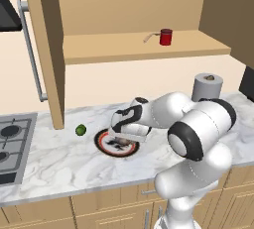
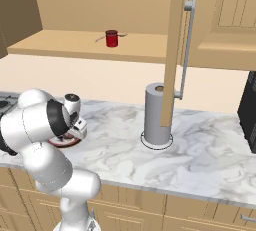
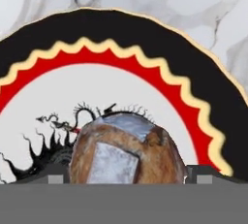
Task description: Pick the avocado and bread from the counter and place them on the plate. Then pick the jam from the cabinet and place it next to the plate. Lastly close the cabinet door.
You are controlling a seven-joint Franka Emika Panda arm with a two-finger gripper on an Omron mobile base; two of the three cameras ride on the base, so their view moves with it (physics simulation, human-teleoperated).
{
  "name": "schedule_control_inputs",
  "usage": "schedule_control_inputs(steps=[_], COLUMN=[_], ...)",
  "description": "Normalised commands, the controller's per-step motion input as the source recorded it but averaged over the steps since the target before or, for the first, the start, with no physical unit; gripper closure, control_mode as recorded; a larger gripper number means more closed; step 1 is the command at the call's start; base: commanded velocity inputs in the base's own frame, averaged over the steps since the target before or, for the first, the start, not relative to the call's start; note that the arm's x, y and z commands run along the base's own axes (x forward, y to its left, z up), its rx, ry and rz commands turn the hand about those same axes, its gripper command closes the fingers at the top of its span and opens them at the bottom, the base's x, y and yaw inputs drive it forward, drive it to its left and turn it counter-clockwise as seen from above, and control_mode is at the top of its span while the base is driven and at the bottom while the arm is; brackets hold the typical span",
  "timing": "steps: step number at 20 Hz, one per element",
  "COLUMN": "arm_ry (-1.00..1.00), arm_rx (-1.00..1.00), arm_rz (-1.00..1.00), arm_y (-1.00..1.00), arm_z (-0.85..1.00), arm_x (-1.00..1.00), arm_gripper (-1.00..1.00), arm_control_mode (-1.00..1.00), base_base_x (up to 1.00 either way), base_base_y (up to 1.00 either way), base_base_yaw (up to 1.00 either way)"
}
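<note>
My gripper [image 3: 129, 176] is shut on the bread [image 3: 127, 151], a brown lumpy roll whose sides meet both finger tips. It hangs low over the white middle of the plate [image 3: 145, 39], beside the black motif. In the left base view the gripper [image 1: 119, 137] points down over the plate [image 1: 101, 143] on the marble counter [image 1: 59, 163]. The green avocado [image 1: 81, 130] lies on the counter just left of the plate. The dark red jam [image 1: 165, 37] [image 2: 112, 38] stands on the cabinet's shelf [image 1: 129, 47]. The cabinet door [image 1: 47, 49] [image 2: 172, 50] stands open.
A tall grey paper-towel roll [image 1: 207, 86] [image 2: 157, 116] stands on the counter right of the plate. A stove [image 1: 12, 143] lies at the left end. A black appliance [image 2: 248, 115] stands at the far right. The open door's edge hangs just left of the avocado.
</note>
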Motion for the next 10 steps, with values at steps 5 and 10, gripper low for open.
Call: schedule_control_inputs(steps=[5, 10], arm_ry=[0.08, 0.02], arm_rx=[-0.06, -0.01], arm_rz=[-0.01, -0.02], arm_y=[0.21, 0.04], arm_z=[-0.26, 0.14], arm_x=[0.1, -0.01], arm_gripper=[-1.0, -1.0], arm_control_mode=[-1.0, -1.0], base_base_x=[0.0, 0.0], base_base_y=[0.0, 0.0], base_base_yaw=[0.0, 0.0])
